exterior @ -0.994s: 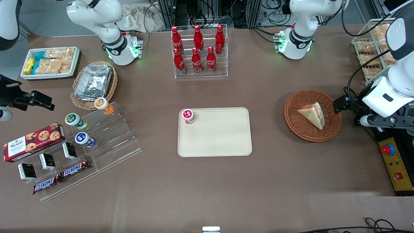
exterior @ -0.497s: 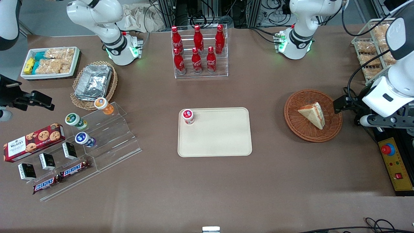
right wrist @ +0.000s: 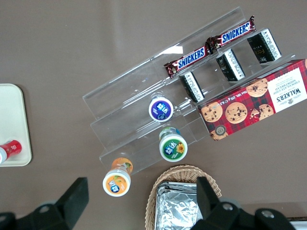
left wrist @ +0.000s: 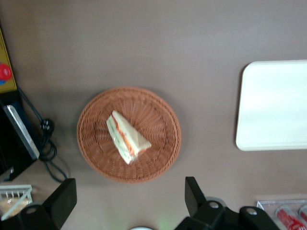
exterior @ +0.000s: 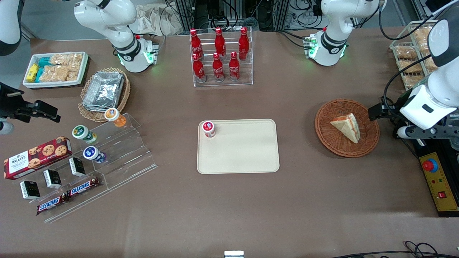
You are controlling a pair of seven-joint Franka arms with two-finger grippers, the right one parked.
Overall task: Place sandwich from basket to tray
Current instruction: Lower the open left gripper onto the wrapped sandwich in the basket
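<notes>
The sandwich [exterior: 346,127], a pale bread wedge with an orange and green edge, lies in the reddish-brown wicker basket [exterior: 322,132]. In the left wrist view the sandwich [left wrist: 125,137] sits a little off the middle of the basket [left wrist: 96,153]. My gripper [exterior: 385,116] hangs above the table beside the basket, toward the working arm's end. Its black fingers [left wrist: 194,196] stand wide apart and hold nothing, so the gripper [left wrist: 127,201] is open. The beige tray [exterior: 238,157] lies mid-table, apart from the basket, and shows as the tray [left wrist: 273,105] in the wrist view.
A small red-lidded cup [exterior: 208,129] stands on one corner of the tray. A rack of red bottles [exterior: 219,57] stands farther from the camera than the tray. A wire rack of snack packets [exterior: 412,53] and a yellow control box [exterior: 435,179] flank the working arm.
The gripper and wrist have shifted slightly toward the basket and a little farther from the camera. The sandwich, basket and tray have not moved.
</notes>
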